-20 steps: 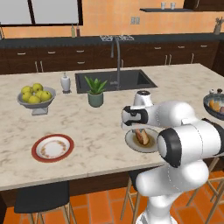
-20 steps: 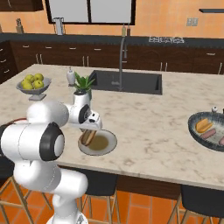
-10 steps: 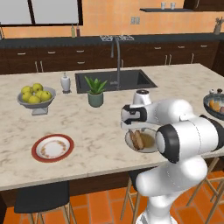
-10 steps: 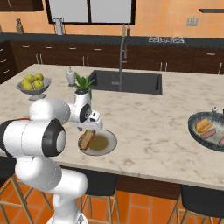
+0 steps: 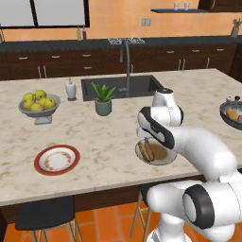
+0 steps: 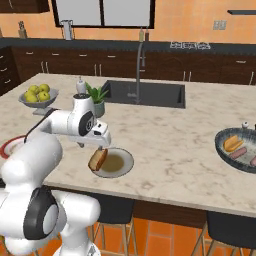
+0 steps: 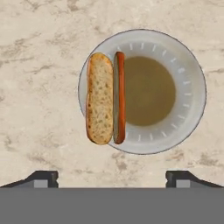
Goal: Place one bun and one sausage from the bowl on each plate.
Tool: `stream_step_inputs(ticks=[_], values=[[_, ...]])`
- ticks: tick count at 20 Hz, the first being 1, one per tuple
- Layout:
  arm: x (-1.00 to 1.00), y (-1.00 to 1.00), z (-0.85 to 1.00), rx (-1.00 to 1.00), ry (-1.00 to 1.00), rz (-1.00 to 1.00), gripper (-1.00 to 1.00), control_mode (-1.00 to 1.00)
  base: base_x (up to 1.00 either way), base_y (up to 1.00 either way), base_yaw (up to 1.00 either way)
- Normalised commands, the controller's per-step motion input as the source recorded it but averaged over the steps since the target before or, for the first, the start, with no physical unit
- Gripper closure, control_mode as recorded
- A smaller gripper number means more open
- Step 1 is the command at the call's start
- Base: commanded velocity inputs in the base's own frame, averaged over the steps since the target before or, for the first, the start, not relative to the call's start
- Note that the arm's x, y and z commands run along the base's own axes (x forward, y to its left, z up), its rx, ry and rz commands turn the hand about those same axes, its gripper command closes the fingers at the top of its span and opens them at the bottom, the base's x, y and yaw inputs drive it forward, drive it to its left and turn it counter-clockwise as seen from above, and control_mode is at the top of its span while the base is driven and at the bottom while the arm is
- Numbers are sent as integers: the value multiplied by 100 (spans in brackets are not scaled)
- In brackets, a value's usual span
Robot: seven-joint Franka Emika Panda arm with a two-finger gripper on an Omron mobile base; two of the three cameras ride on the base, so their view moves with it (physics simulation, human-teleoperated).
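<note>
where the arm (image 5: 189, 146) hides it — bun (image 7: 99, 98) touching sausage (image 7: 119, 98) on plate (image 7: 188, 100).

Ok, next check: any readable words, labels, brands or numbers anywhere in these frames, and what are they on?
None. No legible text in any view.
Grey plate with bun and sausage: unmarked.
Red-rimmed plate: faint pattern, no lettering.
White dispenser bottle and back-counter bottles: too small to show any label.

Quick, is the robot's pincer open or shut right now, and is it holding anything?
Pincer: open and empty, above the grey plate where the bun and sausage lie.
</note>
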Motion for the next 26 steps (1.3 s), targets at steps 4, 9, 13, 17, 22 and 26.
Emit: stream_step_inputs(ticks=[4,9,13,17,22,26], values=[[-90,0,69,0,-2,0,-100,-100,0,0,0],[-46,-3,62,0,0,0,-100,-100,0,0,0],[0,0,0,0,0,0,-100,100,-76,-35,-1],[0,0,0,0,0,0,-100,100,-28,-96,-5],[0,0,0,0,0,0,-100,100,13,-100,0],[0,0,0,0,0,0,-100,100,26,-100,0]])
